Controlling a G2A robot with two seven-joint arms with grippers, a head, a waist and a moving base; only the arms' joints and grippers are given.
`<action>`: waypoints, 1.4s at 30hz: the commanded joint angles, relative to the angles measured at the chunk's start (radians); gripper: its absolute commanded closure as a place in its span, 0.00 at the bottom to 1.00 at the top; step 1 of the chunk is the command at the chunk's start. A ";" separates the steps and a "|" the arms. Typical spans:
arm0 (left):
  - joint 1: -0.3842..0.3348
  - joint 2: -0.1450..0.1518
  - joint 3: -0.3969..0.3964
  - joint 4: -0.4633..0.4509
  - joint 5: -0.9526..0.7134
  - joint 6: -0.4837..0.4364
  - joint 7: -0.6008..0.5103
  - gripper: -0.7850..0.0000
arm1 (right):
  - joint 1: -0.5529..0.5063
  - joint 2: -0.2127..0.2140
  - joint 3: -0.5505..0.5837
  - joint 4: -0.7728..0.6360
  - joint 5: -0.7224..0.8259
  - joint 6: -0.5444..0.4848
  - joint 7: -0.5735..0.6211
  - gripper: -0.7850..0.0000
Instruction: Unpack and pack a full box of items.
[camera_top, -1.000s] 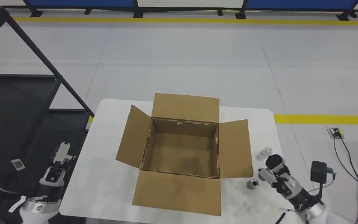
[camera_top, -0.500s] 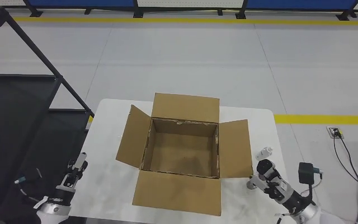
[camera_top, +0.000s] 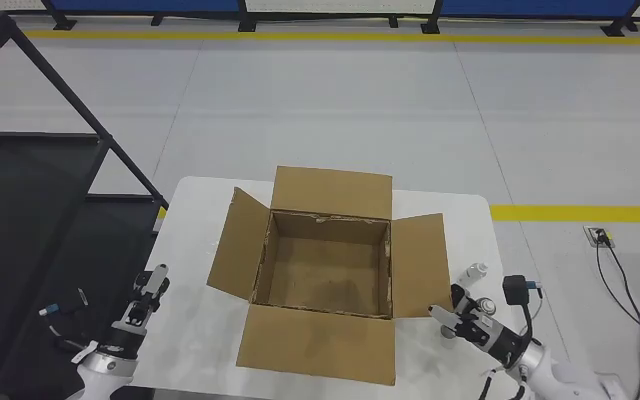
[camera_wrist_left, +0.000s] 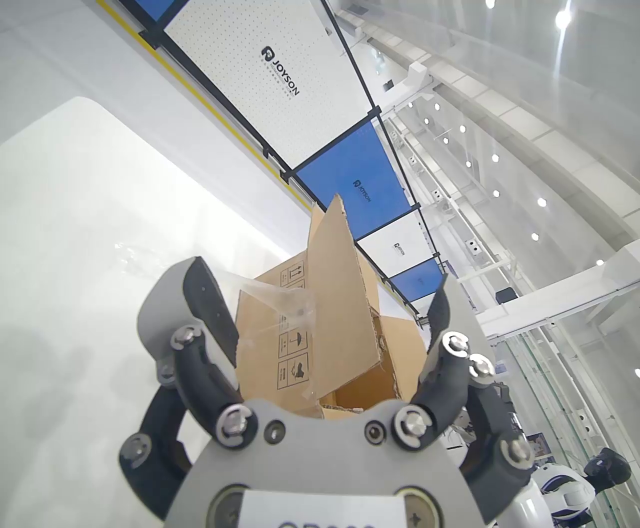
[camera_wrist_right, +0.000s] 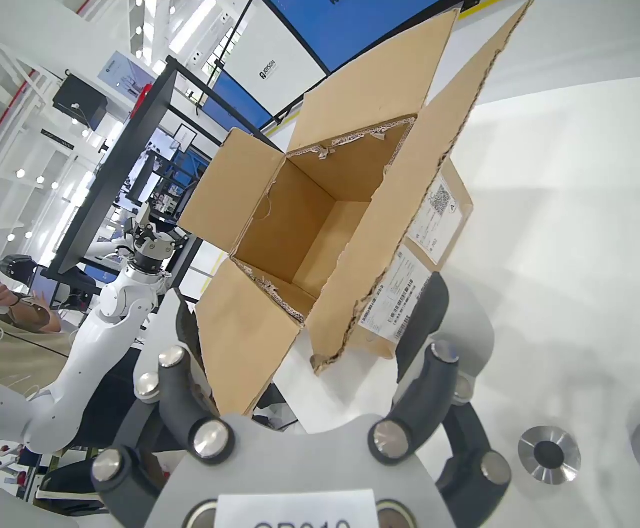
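Standing on white table (camera_top: 195, 310), open cardboard box (camera_top: 325, 272); yellow floor line (camera_top: 300, 36) beyond.

The left gripper (camera_wrist_left: 322, 285) is being held together by silver screws (camera_wrist_left: 235, 422) on a grey plate (camera_wrist_left: 320, 450); its pale fingers (camera_wrist_left: 202, 295) are being lined with dark pads. The right gripper (camera_wrist_right: 310, 300) is being marked by a white label (camera_wrist_right: 295, 507). The left arm (camera_wrist_right: 107, 320) is being covered in white shells, and a dark block (camera_top: 515, 287), perhaps a connector, is being carried near the right wrist.
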 joint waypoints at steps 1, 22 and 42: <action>0.000 0.000 0.000 0.000 -0.001 -0.001 0.000 0.00 | 0.011 0.002 -0.007 0.005 0.001 0.002 -0.004 0.00; -0.001 0.003 0.008 -0.027 -0.024 0.005 -0.003 0.00 | -0.128 0.025 0.107 -0.018 -0.170 -0.114 -0.188 0.00; -0.021 0.007 0.023 -0.046 -0.039 0.017 -0.028 0.00 | -0.117 0.027 -0.027 0.081 -0.629 0.174 -0.153 0.15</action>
